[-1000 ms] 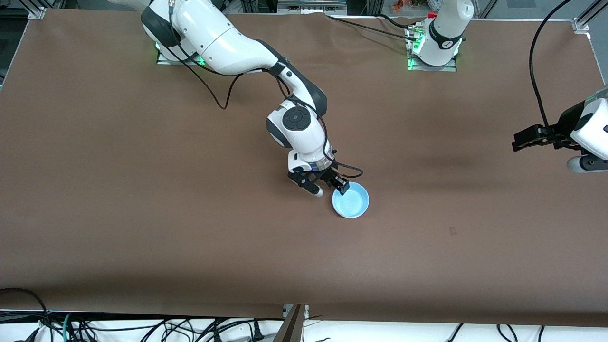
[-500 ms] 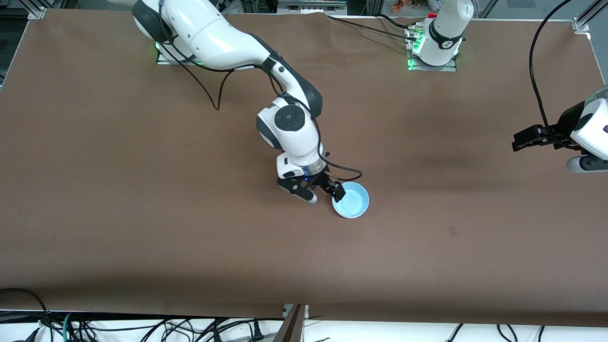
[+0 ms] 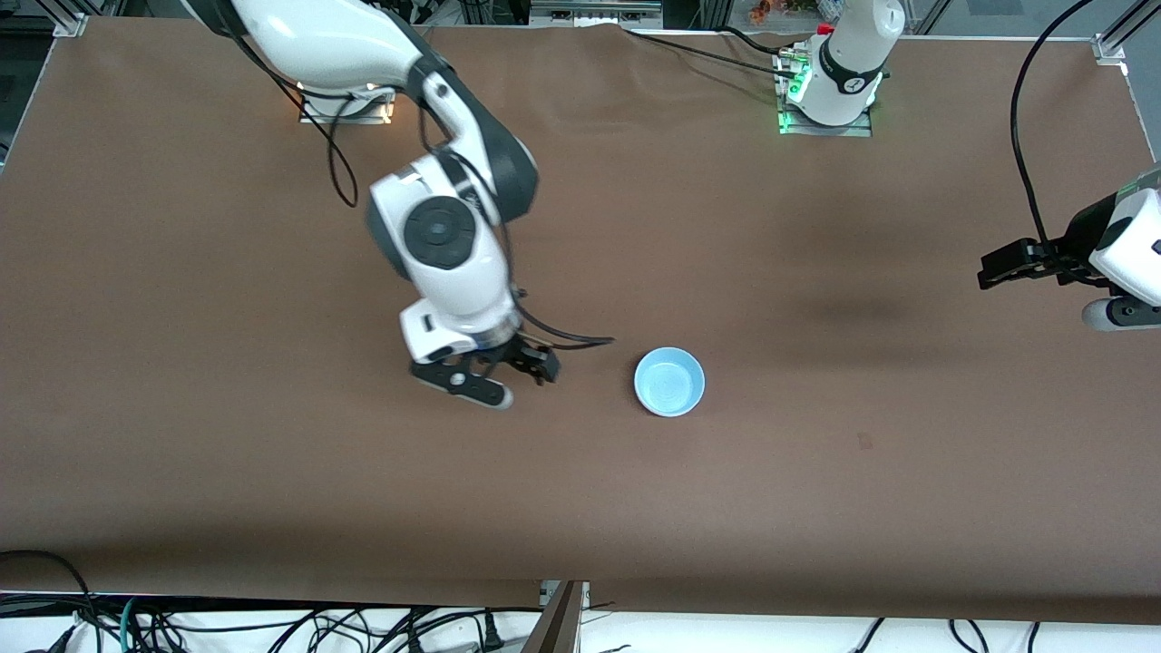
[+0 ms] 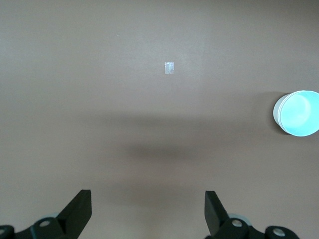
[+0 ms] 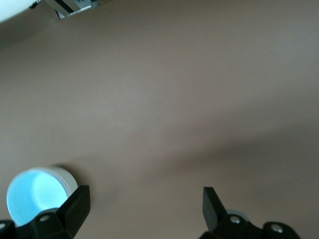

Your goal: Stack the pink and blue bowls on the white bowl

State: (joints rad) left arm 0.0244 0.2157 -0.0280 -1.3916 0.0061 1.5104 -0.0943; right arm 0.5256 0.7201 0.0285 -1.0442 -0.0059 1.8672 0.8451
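The blue bowl (image 3: pixel 669 382) sits upright on the brown bench (image 3: pixel 227 453) near its middle, and the right wrist view shows a white wall (image 5: pixel 67 180) under its rim, so it rests on a stack. The right pincer (image 3: pixel 503 376) hangs over bare bench at the bowl's nine o'clock in the front view, well apart from it, fingers (image 5: pixel 75 205) spread wide and holding nothing. The left pincer (image 3: pixel 1007 268) waits at the left arm's end of the bench, at the bowl's two o'clock, its fingers (image 4: pixel 79 211) also parted and empty
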